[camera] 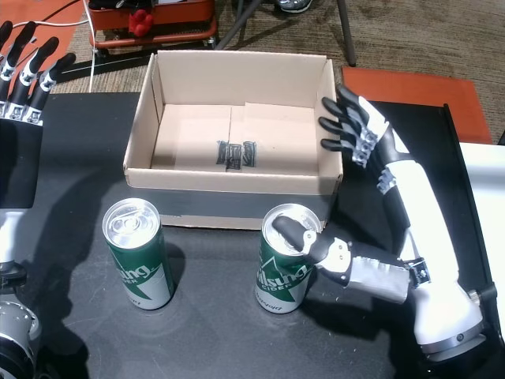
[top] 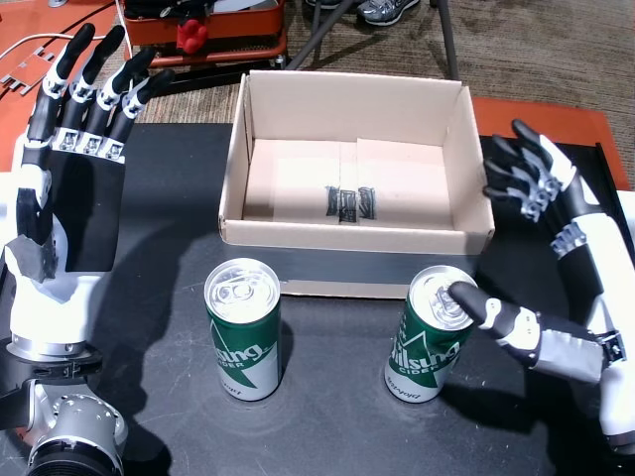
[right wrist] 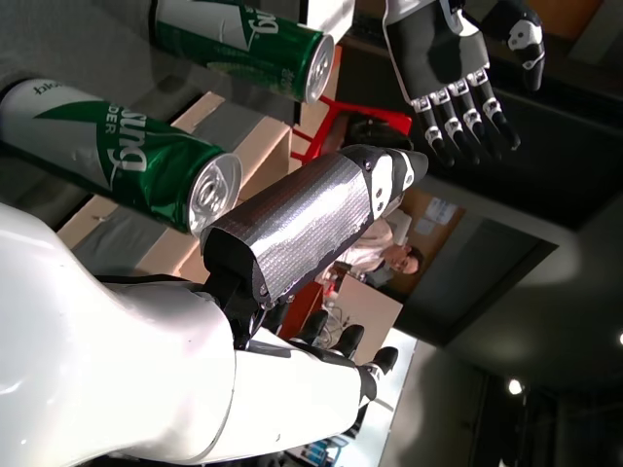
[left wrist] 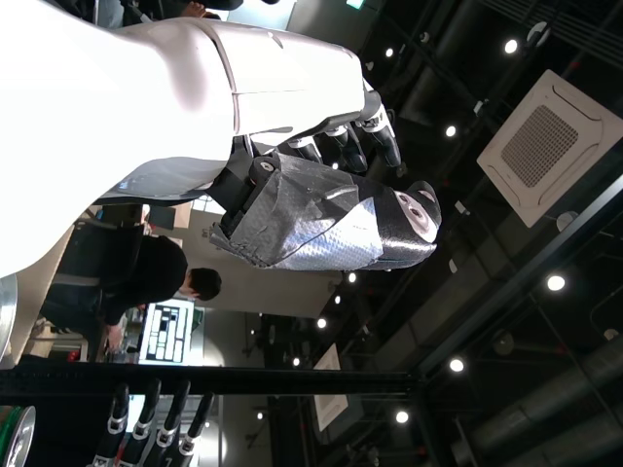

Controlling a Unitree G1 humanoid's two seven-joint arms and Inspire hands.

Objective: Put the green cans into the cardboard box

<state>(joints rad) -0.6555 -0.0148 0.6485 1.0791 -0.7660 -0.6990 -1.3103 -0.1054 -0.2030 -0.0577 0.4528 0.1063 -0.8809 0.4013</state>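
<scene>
zero cans in the cardboard box yet — both green cans wait out front, right hand spread with its thumb on one, left hand wide and empty.

A flat black table top carries an open brown cardboard box toward its far edge. Two green aluminium cans stand nearer the front edge: one upright left of centre, the other also upright, to its right.
</scene>
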